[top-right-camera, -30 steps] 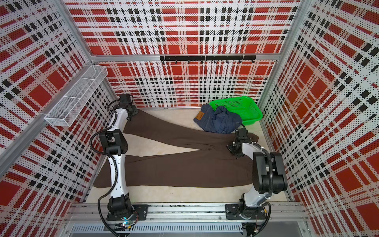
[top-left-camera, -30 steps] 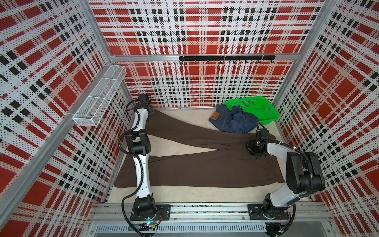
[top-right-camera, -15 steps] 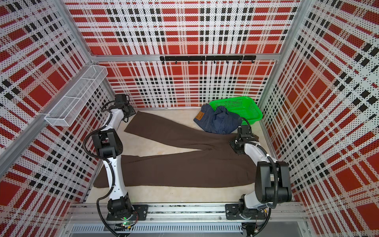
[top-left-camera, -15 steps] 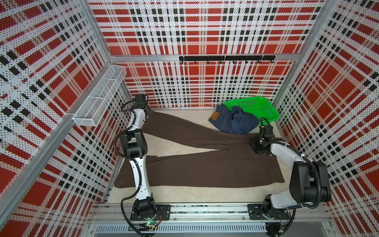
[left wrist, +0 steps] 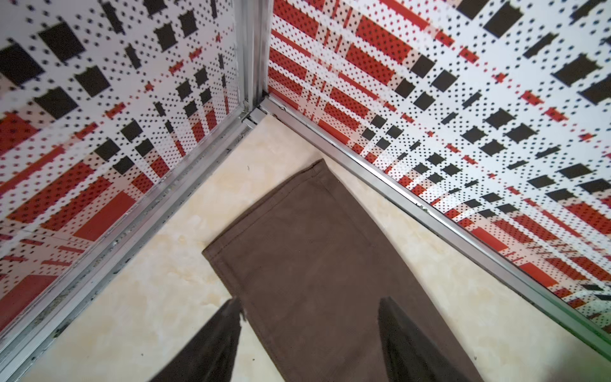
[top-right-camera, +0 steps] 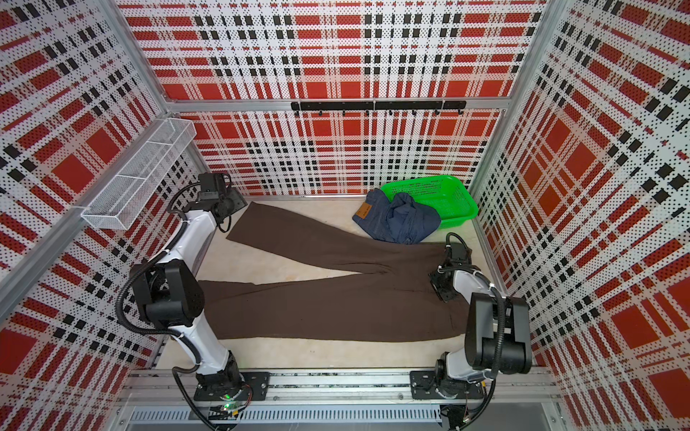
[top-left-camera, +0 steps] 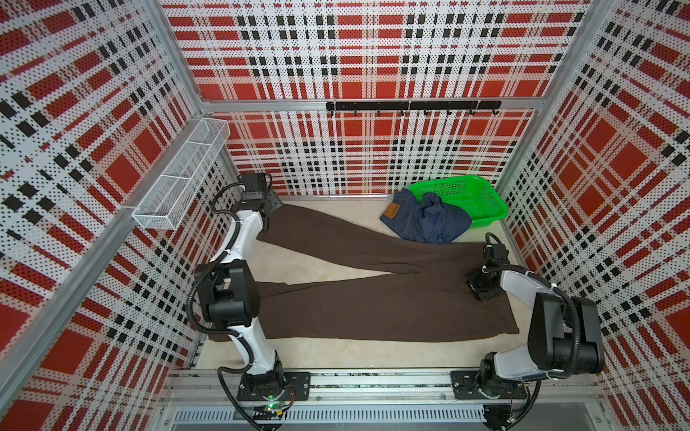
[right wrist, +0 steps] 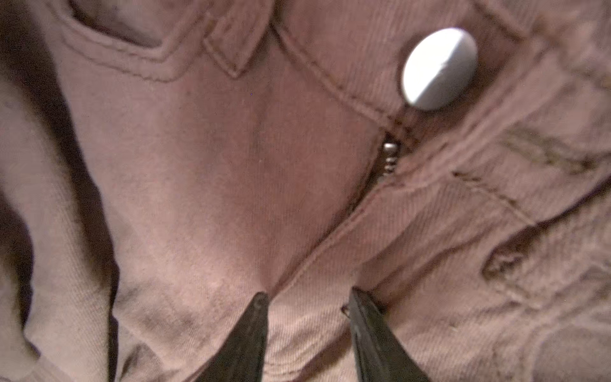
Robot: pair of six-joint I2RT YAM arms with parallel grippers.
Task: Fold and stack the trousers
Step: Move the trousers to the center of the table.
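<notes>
brown trousers (top-left-camera: 373, 309) flat on the tabletop (top-left-camera: 310, 266), right pincer (right wrist: 307, 301) partly open on the waist by the zip (right wrist: 390, 158), gripping nothing, left pincer (left wrist: 309, 302) wide open over the far leg's end, empty, blue jeans (top-left-camera: 429, 222) heaped behind, against the green basket (top-left-camera: 485, 203)

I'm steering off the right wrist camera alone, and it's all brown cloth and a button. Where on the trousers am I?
Observer: Your right gripper is over the waist end of the brown trousers, which lie spread flat, legs apart.
Operator: And the left arm?
Observer: The left gripper hangs open above the far leg's cuff, in the far left corner.
Operator: Where's the other pair?
Observer: The jeans lie crumpled against the green basket, just beyond your gripper.
</notes>
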